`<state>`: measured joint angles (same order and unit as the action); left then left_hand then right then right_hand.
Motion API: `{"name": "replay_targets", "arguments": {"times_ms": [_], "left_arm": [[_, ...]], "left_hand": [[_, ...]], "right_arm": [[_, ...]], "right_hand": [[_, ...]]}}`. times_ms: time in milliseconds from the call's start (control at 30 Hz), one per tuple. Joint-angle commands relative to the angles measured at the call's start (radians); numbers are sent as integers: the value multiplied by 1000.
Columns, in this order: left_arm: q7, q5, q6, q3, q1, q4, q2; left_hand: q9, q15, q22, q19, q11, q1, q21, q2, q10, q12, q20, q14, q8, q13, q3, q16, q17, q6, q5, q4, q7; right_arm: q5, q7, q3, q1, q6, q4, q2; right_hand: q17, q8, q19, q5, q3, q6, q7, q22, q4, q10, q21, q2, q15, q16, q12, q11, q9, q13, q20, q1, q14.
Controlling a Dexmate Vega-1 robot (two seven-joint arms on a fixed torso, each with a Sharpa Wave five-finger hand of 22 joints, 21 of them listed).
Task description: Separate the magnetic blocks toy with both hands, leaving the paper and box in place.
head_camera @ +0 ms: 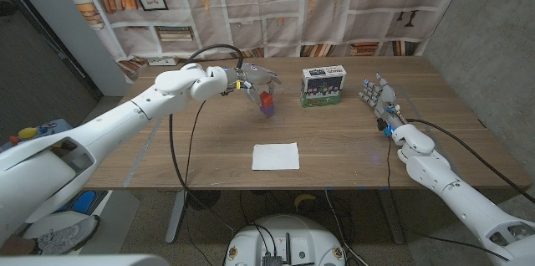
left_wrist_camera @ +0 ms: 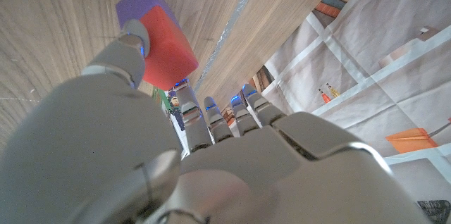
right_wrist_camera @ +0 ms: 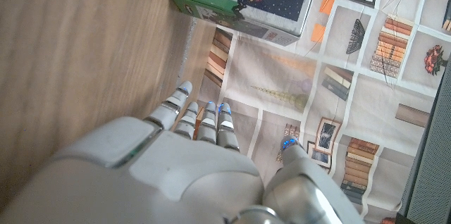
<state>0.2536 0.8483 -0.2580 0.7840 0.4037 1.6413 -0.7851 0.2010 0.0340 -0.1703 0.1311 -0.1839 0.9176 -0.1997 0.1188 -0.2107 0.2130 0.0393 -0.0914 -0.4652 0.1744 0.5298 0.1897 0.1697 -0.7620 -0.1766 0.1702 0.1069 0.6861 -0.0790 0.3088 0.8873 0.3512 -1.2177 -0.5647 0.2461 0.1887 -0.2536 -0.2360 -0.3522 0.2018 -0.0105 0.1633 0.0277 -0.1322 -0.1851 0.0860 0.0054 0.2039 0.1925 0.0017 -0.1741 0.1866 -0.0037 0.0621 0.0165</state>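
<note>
1. Magnetic blocks toy (head_camera: 267, 103) (red on purple) held by left robot hand (head_camera: 253, 79) above bench (head_camera: 167, 149), left of box (head_camera: 323, 86).
2. Right robot hand (head_camera: 379, 99) empty, fingers spread.
3. Likely light, rigid, slick; grip opposite flat faces of each cube.

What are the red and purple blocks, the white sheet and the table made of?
Magnetic blocks: probably plastic or foam, with matte, evenly coloured faces. White sheet: paper, thin and lying flat. Table: wood or wood-look laminate, with visible grain and a low sheen.
</note>
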Motion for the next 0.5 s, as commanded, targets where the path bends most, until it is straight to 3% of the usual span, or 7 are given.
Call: {"name": "replay_targets", "arguments": {"times_ms": [33, 500], "left_arm": [[22, -78, 101, -76, 92, 112, -31], [-1, -173, 239, -152, 201, 214, -47]], "left_hand": [[2, 52, -1, 10, 4, 5, -4, -14, -8, -5, -1, -7, -65, 3, -4, 1, 3, -216, -1, 0, 11], [1, 45, -2, 23, 9, 11, -4, -23, -7, -10, -3, -5, -67, 3, -11, -3, 3, -233, -3, -1, 10]], "right_arm": [[-22, 28, -7, 29, 6, -62, -24], [-81, 98, -7, 82, -4, -169, -64]], "right_hand": [[2, 2, -8, 0, -7, 7, -4, 2, 2, -10, -4, 5, -5, 6, 2, 1, -3, 1, -9, -12, 4], [-1, 2, -7, 0, -9, 8, -3, 2, -1, -13, -3, 5, -7, 6, 2, 1, -3, 1, -10, -10, 5]]}}
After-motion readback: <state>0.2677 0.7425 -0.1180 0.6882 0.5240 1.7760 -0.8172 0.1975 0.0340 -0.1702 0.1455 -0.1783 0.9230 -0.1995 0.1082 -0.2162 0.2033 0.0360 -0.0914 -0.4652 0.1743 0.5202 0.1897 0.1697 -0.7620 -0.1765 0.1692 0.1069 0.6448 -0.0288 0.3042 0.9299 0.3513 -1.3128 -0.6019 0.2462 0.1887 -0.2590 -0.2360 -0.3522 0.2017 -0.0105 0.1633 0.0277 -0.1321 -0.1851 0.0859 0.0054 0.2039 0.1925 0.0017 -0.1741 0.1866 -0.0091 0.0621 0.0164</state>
